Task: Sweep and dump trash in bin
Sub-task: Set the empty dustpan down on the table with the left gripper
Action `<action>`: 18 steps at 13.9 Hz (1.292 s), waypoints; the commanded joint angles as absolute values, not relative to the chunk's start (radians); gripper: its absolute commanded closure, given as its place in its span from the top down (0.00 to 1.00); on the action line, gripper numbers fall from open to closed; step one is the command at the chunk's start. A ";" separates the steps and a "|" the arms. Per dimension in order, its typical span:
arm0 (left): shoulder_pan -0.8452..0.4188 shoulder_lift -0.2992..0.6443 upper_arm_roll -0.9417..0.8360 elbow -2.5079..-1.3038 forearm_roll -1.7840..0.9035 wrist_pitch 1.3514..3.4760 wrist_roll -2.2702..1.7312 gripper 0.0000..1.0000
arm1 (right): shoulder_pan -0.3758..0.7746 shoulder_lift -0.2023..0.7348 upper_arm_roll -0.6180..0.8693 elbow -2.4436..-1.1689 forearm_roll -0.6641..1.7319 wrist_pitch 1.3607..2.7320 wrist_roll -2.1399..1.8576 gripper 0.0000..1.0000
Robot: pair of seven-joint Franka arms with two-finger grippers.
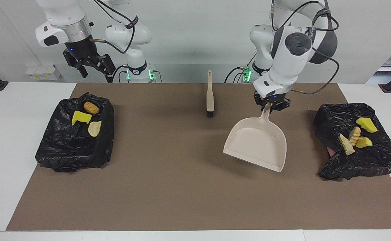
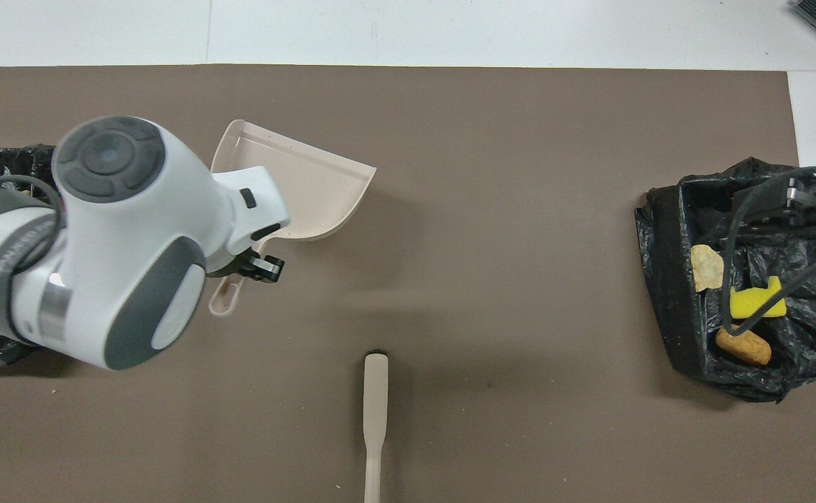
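My left gripper [image 1: 270, 107] [image 2: 251, 265] is shut on the handle of the beige dustpan [image 1: 257, 144] [image 2: 296, 185]. The pan hangs empty over the mat's middle, toward the left arm's end. The trash lies in two black-lined bins. The bin [image 1: 376, 160] at the left arm's end holds several yellow and tan chunks [image 1: 354, 135]. In the bin [image 1: 65, 150] [image 2: 666, 279] at the right arm's end lie a yellow chunk [image 1: 80, 117] [image 2: 755, 302], a brown one [image 1: 91, 107] [image 2: 743, 346] and a tan one [image 1: 94, 128] [image 2: 706, 268]. My right gripper [image 1: 91, 68] [image 2: 806, 202] waits open, raised over that bin's edge.
A beige brush [image 1: 210, 97] [image 2: 375, 419] lies on the brown mat [image 1: 168, 187], nearer to the robots than the dustpan, bristles pointing away from them. White table [image 1: 8, 134] shows past both ends of the mat.
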State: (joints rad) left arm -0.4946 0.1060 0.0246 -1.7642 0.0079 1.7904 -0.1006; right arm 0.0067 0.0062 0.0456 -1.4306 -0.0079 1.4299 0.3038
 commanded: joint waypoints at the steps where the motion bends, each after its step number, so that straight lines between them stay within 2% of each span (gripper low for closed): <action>1: -0.578 0.178 0.046 -1.773 -0.052 1.902 -0.249 0.00 | 0.023 -0.011 0.029 -1.465 -0.011 1.442 0.272 1.00; 4: -0.662 0.265 0.046 -1.779 -0.057 2.027 -0.414 0.00 | 0.025 0.000 0.032 -1.465 -0.011 1.486 0.217 1.00; 9: -0.741 0.311 0.046 -1.841 -0.060 2.169 -0.575 0.00 | 0.023 0.012 0.031 -1.456 -0.014 1.493 0.189 1.00; 10: -0.732 0.314 0.045 -1.841 -0.058 2.169 -0.568 0.22 | 0.023 0.012 0.031 -1.457 -0.012 1.491 0.189 1.00; 11: -0.736 0.314 0.046 -1.839 -0.058 2.169 -0.577 0.99 | 0.023 0.012 0.031 -1.457 -0.012 1.491 0.187 1.00; 18: -0.617 0.267 0.058 -1.783 -0.058 2.140 -0.566 1.00 | 0.025 0.011 0.034 -1.460 -0.012 1.489 0.187 1.00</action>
